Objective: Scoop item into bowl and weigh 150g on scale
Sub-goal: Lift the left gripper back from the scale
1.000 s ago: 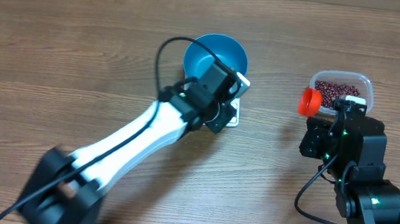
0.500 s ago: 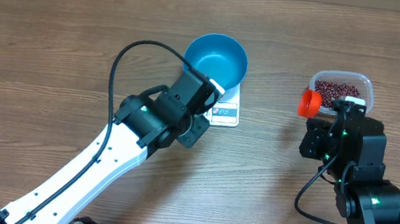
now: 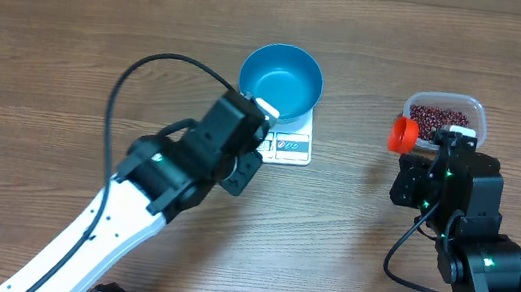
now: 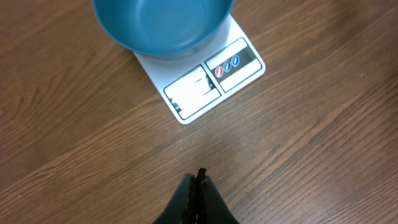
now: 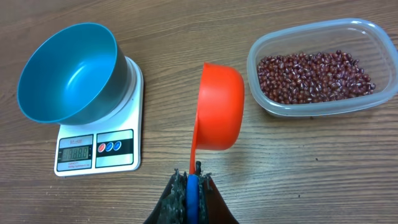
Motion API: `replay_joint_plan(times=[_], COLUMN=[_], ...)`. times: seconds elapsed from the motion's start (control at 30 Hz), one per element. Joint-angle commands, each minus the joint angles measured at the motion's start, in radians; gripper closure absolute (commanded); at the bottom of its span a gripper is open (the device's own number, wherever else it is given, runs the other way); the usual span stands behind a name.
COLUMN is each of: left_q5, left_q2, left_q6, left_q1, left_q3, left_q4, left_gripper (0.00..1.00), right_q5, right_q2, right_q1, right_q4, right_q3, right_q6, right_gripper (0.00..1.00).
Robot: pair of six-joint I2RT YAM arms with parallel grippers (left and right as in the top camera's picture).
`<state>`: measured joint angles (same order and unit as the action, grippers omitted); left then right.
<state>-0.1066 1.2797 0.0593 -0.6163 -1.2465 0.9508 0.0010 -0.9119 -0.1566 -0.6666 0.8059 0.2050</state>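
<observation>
Across the wood-grain worktop [image 3: 53, 38], biggest first: deep blue bowl [image 3: 282, 76], empty, seated on the white scale [image 3: 292, 148] toward its 12 o'clock end, with display and buttons left showing at 6 o'clock. At 3 o'clock from the bowl, well apart, clear tub [image 3: 446, 118] holding the beans [image 5: 311, 74]. Just beside the tub's 9 o'clock wall, orange scoop [image 3: 402, 133], tipped on edge (inside visible from the overhead view), its handle clamped tight in the right tool [image 5: 194, 177]. Left tool [image 4: 198, 180] pinched fully together on nothing, hanging near the scale's display end, apart from it. Smallest last: tiny oval red-brown beans with pale flecks, in a loose shallow layer. Probably hard, light and smooth, quick to roll and scatter. No pinching singly; better taken with the scoop driven low into the heap.
</observation>
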Motion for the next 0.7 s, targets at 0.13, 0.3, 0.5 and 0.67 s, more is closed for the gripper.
replay_joint_plan(times=[0.13,0.3,0.5,0.67], left_q5=[0.217,0.282,0.280,0.280], left_q2=[-0.029,-0.023,-0.023,-0.023], left_q6=[-0.116,-0.154,-0.161,-0.161], left_q1=[0.162,0.204,0.204,0.204], left_q3=[0.005,0.006,0.006,0.006], left_q4=[-0.047,-0.062,-0.055,-0.035], left_gripper=[0.91,0.65,0.00,0.00], right_q5=[0.006,0.006,0.006,0.006], right_q2=[0.006,0.006,0.006,0.006], right_q1=[0.007,0.007,0.007,0.007], right_q4=[0.014,0.014,0.014,0.014], right_q3=[0.032,0.032,0.032,0.032], right_q6=[-0.005,-0.005,-0.005,-0.005], right_gripper=[0.96,0.96,0.96,0.96])
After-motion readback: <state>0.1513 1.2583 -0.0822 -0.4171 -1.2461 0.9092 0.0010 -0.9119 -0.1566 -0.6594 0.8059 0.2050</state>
